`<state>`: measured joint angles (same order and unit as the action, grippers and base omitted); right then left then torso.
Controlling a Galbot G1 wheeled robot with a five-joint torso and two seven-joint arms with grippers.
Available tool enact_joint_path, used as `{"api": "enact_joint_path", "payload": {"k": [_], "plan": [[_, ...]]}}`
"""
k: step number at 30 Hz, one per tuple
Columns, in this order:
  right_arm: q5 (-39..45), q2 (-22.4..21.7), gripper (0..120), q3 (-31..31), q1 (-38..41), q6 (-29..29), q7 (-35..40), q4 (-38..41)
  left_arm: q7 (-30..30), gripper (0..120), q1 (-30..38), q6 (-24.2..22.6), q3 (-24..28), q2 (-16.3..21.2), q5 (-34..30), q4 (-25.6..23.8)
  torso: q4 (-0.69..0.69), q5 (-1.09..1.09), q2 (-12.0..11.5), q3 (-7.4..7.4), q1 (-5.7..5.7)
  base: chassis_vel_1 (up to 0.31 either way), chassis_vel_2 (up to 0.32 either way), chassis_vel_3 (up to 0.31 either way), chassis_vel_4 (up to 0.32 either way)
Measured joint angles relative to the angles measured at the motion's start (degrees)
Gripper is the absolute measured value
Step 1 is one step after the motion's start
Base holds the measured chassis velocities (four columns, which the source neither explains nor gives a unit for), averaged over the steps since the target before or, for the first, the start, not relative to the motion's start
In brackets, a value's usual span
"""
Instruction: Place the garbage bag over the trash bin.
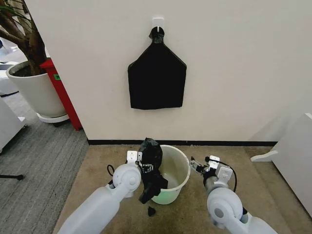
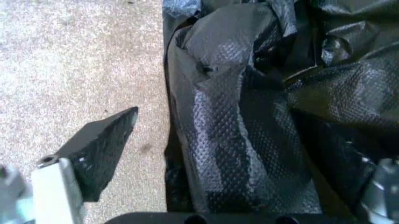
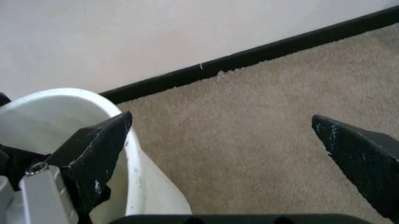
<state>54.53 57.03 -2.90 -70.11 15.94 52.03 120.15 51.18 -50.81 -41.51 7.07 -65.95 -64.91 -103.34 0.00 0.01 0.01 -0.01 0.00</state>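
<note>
Black garbage bag (image 1: 150,152) drapes the trash bin (image 1: 179,165) rim beside left gripper (image 1: 141,163)

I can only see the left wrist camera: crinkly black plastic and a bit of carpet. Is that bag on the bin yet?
Observer: Not yet. In the head view the garbage bag is bunched at the left rim of the trash bin, by the left end effector. Most of the opening is uncovered.
Operator: What's the other arm doing?
Observer: The right end effector is at the bin's right side, fingers open, holding nothing.
Operator: Anything else black nearby?
Observer: Yes, a flat black bundle hangs from a hook on the wall above the bin.
</note>
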Motion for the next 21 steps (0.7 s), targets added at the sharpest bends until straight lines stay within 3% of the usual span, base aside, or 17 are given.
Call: {"api": "enact_joint_path", "payload": {"k": [21], "plan": [[-1.8,-0.1,100,0.1,-0.1,-0.4,0.0,-0.2,3.4,18,-2.5,1.4,0.0,0.4,-2.6,-2.6,0.00,-0.02,0.0,0.01,0.00,0.000,0.000,0.000,0.000]]}}
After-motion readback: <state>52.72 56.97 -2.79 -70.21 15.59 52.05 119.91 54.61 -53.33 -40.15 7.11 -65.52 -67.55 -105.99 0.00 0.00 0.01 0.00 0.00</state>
